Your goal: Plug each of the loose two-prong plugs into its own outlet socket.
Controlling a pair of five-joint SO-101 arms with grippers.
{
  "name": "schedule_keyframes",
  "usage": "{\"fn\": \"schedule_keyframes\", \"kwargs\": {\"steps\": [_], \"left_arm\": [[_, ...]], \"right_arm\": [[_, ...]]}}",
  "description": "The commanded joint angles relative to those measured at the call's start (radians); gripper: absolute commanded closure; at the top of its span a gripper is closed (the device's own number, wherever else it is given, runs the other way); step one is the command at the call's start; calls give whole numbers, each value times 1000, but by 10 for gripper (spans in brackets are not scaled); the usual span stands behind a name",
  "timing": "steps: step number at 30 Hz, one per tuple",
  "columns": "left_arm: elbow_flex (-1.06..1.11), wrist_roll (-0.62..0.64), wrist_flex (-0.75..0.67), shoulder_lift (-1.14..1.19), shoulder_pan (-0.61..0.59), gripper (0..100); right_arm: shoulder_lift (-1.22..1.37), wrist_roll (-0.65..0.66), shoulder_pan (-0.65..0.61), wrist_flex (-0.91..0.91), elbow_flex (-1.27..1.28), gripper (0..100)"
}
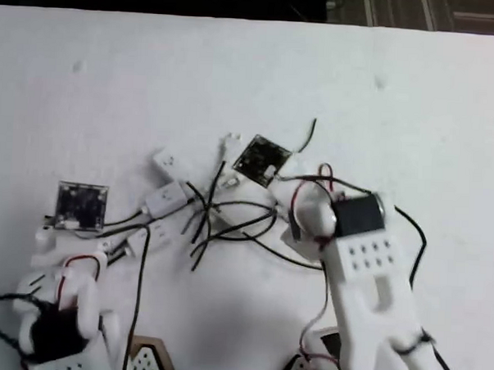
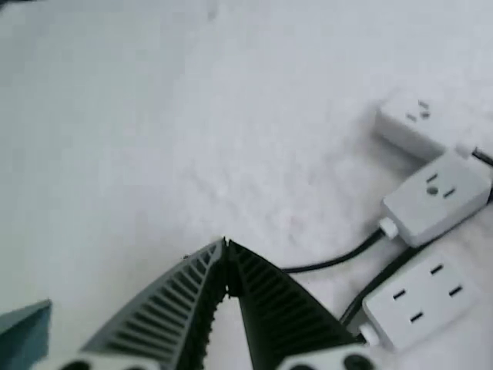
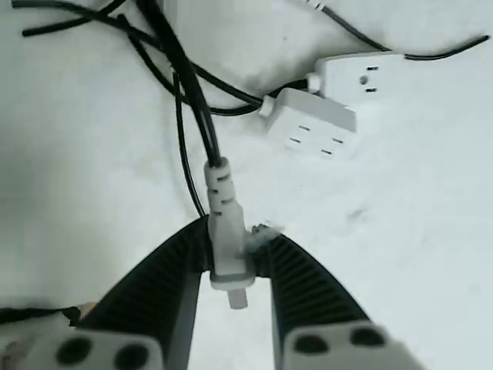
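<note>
My right gripper [image 3: 233, 231] is shut on a white two-prong plug [image 3: 226, 231] whose black cable [image 3: 190, 92] runs off into a tangle. Beyond it lie two white outlet blocks [image 3: 317, 129], side by side. In the high view this gripper [image 1: 290, 222] sits at the right of the cable tangle [image 1: 221, 221]. My left gripper [image 2: 225, 248] is shut with nothing in it, low over bare table. Three white outlet blocks [image 2: 436, 198] lie beside it. From above, the left gripper [image 1: 70, 263] is near the front left, with the outlet blocks [image 1: 166, 199] behind it to the right.
Two dark circuit boards sit on my wrists above the white table [image 1: 381, 117], one at the left [image 1: 82, 204] and one at the centre [image 1: 262, 159]. Loose black wires spread between them. The table's back half is open white surface.
</note>
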Motion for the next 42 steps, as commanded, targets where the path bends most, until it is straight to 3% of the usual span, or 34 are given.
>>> {"fn": "schedule_keyframes", "kwargs": {"steps": [1,8,16,28,42], "left_arm": [[-163,32,-23,-7,15,976],[-181,94,-23,-7,133,976],[-186,261,-80,-5,312,976],[-187,293,-80,-5,702,976],[-224,292,-69,-7,943,976]], "right_arm": [[-116,-80,-8,10,-35,981],[-226,-270,-74,-18,-35,981],[-311,-416,-312,-39,-34,981],[-337,-433,-587,-39,-26,981],[-338,-400,-599,-228,175,981]]}}
